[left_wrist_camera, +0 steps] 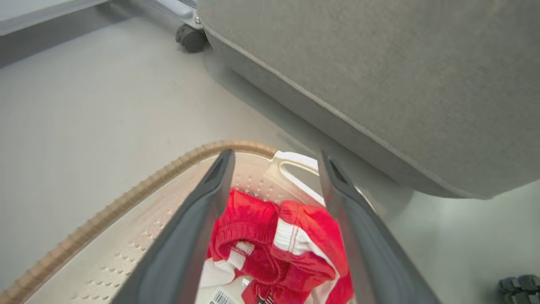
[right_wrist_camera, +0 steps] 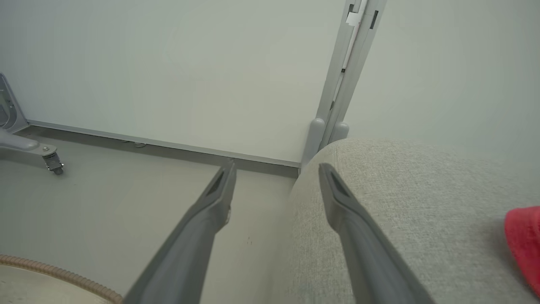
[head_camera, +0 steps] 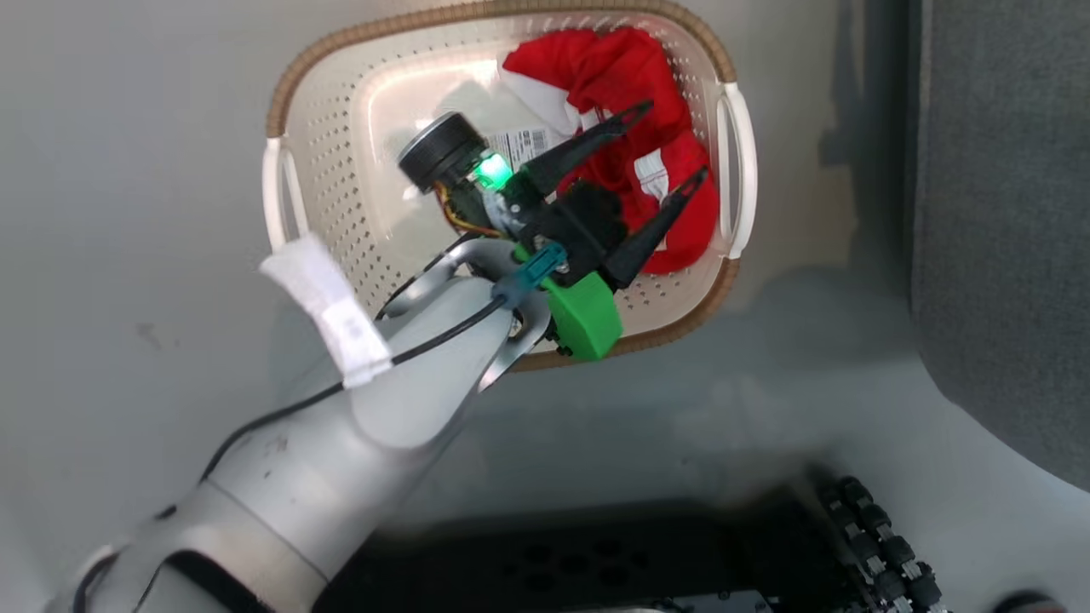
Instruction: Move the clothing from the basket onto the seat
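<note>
Head view, basket (head_camera: 341,170): stands on the pale floor (head_camera: 128,170), with the grey seat (head_camera: 1005,213) to its right and apart from it.
Head view, clothing (head_camera: 613,77): a red bundle with white trim, heaped in the right half of the basket beside a paper label (head_camera: 524,145) on the bottom.
Head view, left pincer (head_camera: 675,140): reaches in over the basket from the lower left, with its two dark fingers spread wide over the red bundle and nothing gripped. I cannot tell whether the tips touch the cloth.
Head view, left forearm (head_camera: 341,443): silver, with a white tag (head_camera: 328,306) taped round its cable and a green block (head_camera: 583,315) at the wrist.
Left wrist view, left pincer (left_wrist_camera: 276,155): open, the clothing (left_wrist_camera: 253,228) lying between and below the fingers.
Left wrist view, basket (left_wrist_camera: 126,196): its brown rim curves across the left, and a white handle (left_wrist_camera: 295,162) shows between the fingertips.
Left wrist view, seat (left_wrist_camera: 400,76): rises beyond the basket, with a caster wheel (left_wrist_camera: 190,39) on the floor behind it.
Right wrist view, right pincer (right_wrist_camera: 276,165): open and empty, held in the air, one finger over the floor (right_wrist_camera: 105,202), the other over the seat's rounded edge.
Right wrist view, seat (right_wrist_camera: 400,190): a red cloth (right_wrist_camera: 523,245) lies on it at the right border.
Right wrist view, basket (right_wrist_camera: 50,268): a strip of rim at the lower left.
Right wrist view, wall (right_wrist_camera: 168,63): plain, with a grey post (right_wrist_camera: 350,63) standing against it.
</note>
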